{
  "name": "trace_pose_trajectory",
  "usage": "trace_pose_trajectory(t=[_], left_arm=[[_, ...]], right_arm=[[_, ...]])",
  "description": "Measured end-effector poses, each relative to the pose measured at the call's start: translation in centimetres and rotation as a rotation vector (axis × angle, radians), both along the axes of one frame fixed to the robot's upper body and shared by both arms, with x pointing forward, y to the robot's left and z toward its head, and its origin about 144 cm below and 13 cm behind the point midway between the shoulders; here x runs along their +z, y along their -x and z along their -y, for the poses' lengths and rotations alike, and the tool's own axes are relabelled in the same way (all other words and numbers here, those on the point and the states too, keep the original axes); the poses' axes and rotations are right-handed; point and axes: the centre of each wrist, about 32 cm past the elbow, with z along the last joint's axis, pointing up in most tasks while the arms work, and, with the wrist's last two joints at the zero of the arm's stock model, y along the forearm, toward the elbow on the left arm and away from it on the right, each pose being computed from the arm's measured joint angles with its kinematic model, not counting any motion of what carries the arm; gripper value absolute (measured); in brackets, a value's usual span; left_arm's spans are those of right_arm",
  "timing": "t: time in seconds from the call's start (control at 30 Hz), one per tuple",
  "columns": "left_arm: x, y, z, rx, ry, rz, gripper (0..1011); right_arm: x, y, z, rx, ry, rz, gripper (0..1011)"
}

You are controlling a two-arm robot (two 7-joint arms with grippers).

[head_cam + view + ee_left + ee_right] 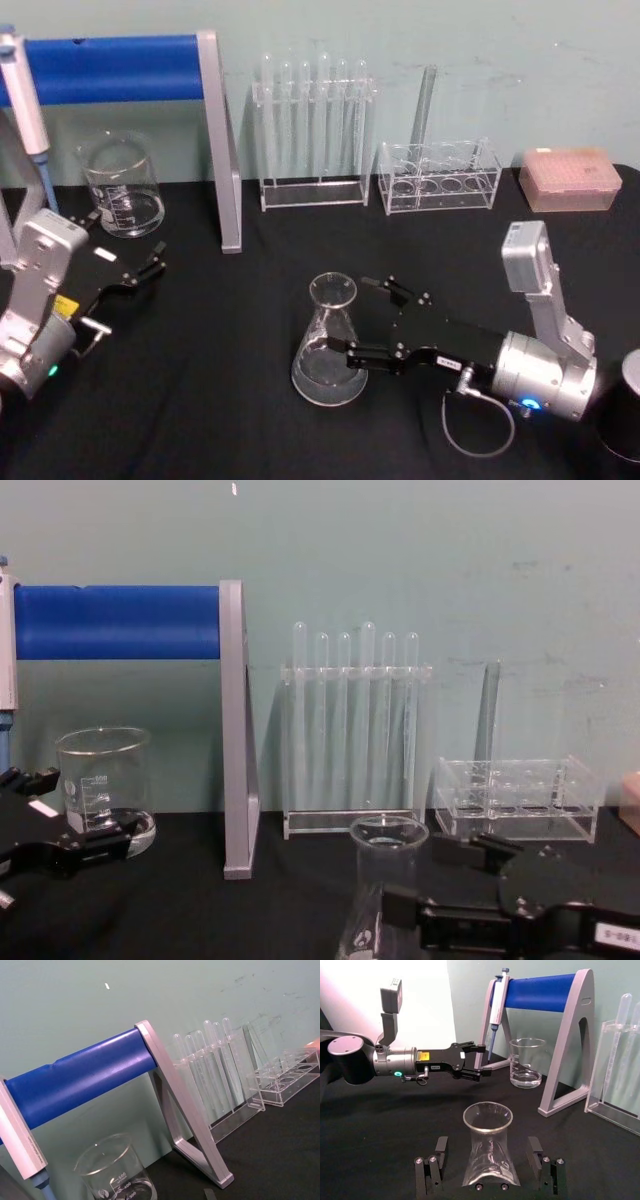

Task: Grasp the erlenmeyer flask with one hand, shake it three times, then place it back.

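I see my right gripper (pixel 358 322) with its jaws spread wide, one finger (pixel 438 1152) on each side of the erlenmeyer flask (pixel 325 345), and as far as I can tell from the wrist view neither touches the glass. The flask stands upright on the black table (pixel 220 400), front centre. My left gripper (pixel 152 262) hangs well apart, fingers parted, near the beaker (pixel 122 187).
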Motion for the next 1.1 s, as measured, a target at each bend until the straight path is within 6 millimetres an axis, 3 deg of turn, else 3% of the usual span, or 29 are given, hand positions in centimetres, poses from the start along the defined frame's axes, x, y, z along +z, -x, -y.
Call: trace_pose_trajectory(t=[0.4, 1.1], left_arm=[[0.0, 0.0, 0.0, 0.0, 0.0, 0.0, 1001], [0.0, 0.0, 0.0, 0.0, 0.0, 0.0, 1001]], right_arm=[[-0.2, -1.3, -1.1, 0.022, 0.015, 0.01, 1000], [-0.3, -1.8, -1.8, 0.007, 0.041, 0.03, 1000]])
